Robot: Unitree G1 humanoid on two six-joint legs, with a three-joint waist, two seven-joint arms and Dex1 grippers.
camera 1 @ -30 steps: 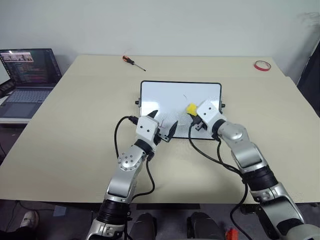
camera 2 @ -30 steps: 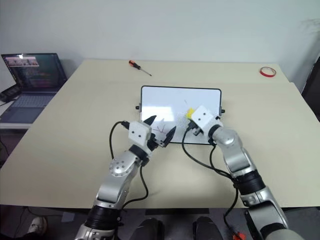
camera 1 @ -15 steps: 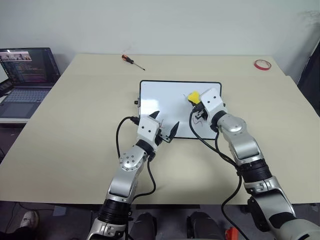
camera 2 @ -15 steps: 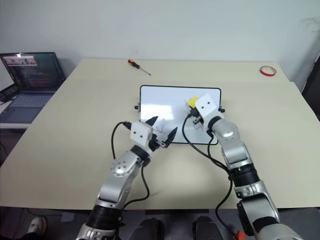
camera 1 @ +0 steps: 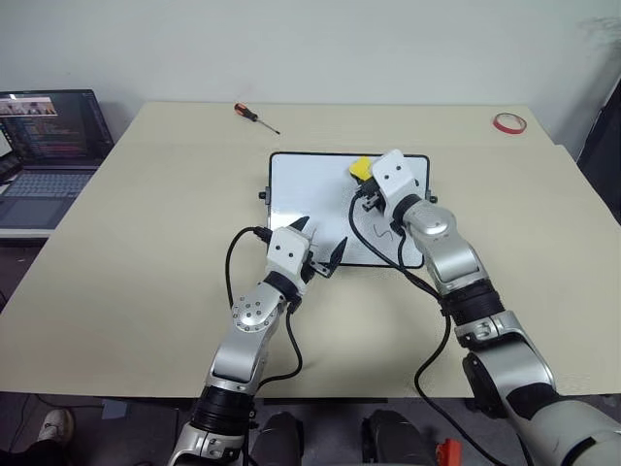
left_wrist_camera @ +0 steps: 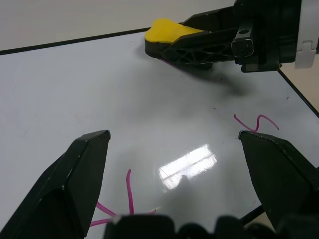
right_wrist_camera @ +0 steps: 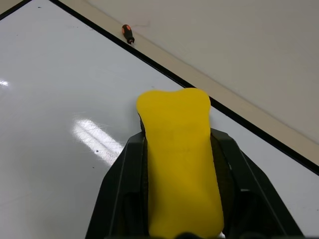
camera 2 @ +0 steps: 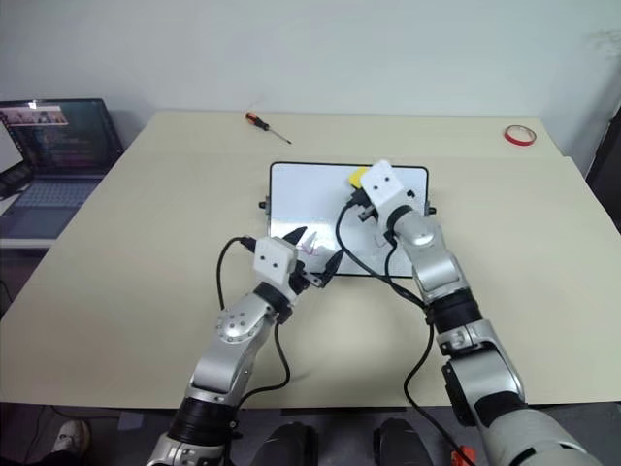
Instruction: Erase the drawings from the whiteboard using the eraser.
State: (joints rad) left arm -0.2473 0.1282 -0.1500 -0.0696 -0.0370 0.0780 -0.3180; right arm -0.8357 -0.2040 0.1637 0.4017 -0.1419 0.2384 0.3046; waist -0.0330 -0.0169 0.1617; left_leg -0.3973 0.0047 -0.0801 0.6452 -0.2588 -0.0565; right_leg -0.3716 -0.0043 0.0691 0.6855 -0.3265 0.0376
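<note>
The whiteboard (camera 1: 310, 194) lies flat in the middle of the table. My right gripper (camera 1: 367, 181) is shut on the yellow eraser (camera 1: 360, 168), which sits over the board's far edge, right of centre. In the right wrist view the eraser (right_wrist_camera: 179, 164) is clamped between both fingers above the board (right_wrist_camera: 60, 99). My left gripper (camera 1: 321, 239) hovers open with nothing in it over the board's near edge. Seen from the left wrist, a red squiggle (left_wrist_camera: 256, 122) and a red check-mark (left_wrist_camera: 127, 199) remain on the board, with the eraser (left_wrist_camera: 167, 32) beyond them.
An orange-handled screwdriver (camera 1: 254, 116) lies beyond the board at the table's far side. A red tape ring (camera 1: 507, 123) sits at the far right corner. An open laptop (camera 1: 49, 136) stands on a lower surface to the left. Black cables trail from both wrists.
My right gripper has carried the eraser up the board from its middle right to the far edge, drifting slightly left. The left arm has kept still.
</note>
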